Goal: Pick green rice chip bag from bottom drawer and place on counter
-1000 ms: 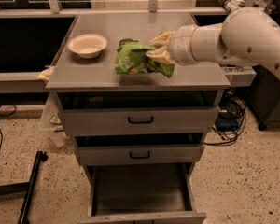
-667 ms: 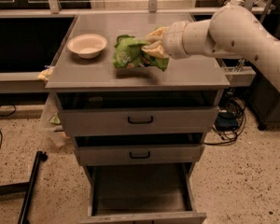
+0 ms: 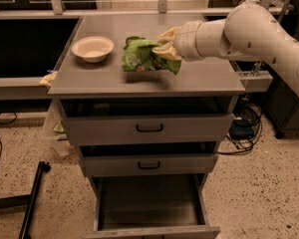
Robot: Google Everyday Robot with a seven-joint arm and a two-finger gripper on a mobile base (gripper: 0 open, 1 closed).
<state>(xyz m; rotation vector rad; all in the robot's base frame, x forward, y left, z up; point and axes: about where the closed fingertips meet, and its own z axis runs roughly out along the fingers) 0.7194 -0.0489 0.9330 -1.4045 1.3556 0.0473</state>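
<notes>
Stretching left-right over the middle of the counter (image 3: pixel 209 81), the green rice chip bag (image 3: pixel 138 58) keeps its long axis roughly parallel to the near edge, free end pointing left toward the cream bowl (image 3: pixel 92 48); contact with the top unclear. Its right end is being released by the gripper (image 3: pixel 165 51), reaching in from the right. Bare surface near and right of the bag. Below, the bottom drawer (image 3: pixel 149 208) stands pulled out.

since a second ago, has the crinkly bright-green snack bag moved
Yes. The green bag, gripped by the end effector, shifted left over the grey counter, toward the round cream bowl.
</notes>
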